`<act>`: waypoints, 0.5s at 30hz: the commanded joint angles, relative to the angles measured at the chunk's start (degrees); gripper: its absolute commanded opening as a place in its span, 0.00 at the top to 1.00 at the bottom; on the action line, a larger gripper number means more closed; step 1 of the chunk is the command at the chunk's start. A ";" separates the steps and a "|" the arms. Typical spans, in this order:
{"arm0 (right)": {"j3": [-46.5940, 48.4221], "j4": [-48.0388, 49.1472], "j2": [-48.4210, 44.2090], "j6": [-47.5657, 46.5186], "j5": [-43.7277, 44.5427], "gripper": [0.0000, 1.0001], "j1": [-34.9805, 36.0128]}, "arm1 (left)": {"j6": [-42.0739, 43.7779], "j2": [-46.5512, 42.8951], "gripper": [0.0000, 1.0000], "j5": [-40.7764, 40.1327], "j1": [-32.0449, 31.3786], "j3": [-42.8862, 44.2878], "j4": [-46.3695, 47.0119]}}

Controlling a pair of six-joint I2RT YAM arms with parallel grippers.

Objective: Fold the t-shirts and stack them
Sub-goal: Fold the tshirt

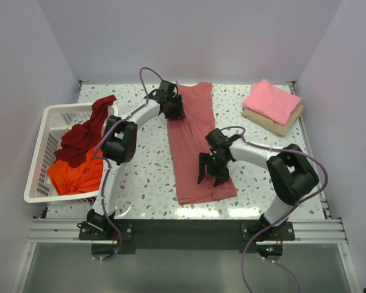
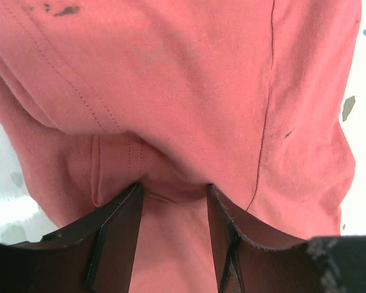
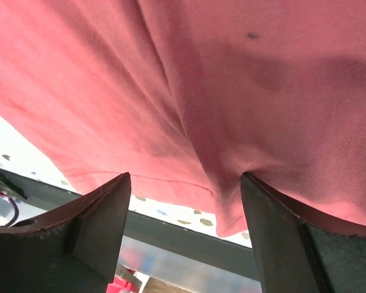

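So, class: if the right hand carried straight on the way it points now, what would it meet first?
The rose-red t-shirt: its cloth fills the view just ahead of the open right hand, near the hem. Whether they touch is unclear.

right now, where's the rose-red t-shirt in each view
Top external: the rose-red t-shirt lies as a long strip at the centre.
Left wrist: the shirt fills nearly the whole frame.
Right wrist: the shirt fills the upper frame.
Shared landmark: the speckled tabletop showing beside the shirt's edge.
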 commanded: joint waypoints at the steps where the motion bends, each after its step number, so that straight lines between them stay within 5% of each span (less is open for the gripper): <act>1: 4.12 -1.03 2.52 0.51 3.50 0.23 1.53 | 3.94 4.30 0.48 -2.62 1.91 2.73 -2.32; 10: 12.04 -8.07 -3.53 -0.55 6.76 0.22 2.67 | 1.56 -6.83 0.19 -1.21 1.82 10.39 -1.35; 15: 8.44 -11.33 -11.26 1.55 9.74 0.22 2.59 | 3.06 -19.06 0.15 -0.85 1.47 -4.14 -0.65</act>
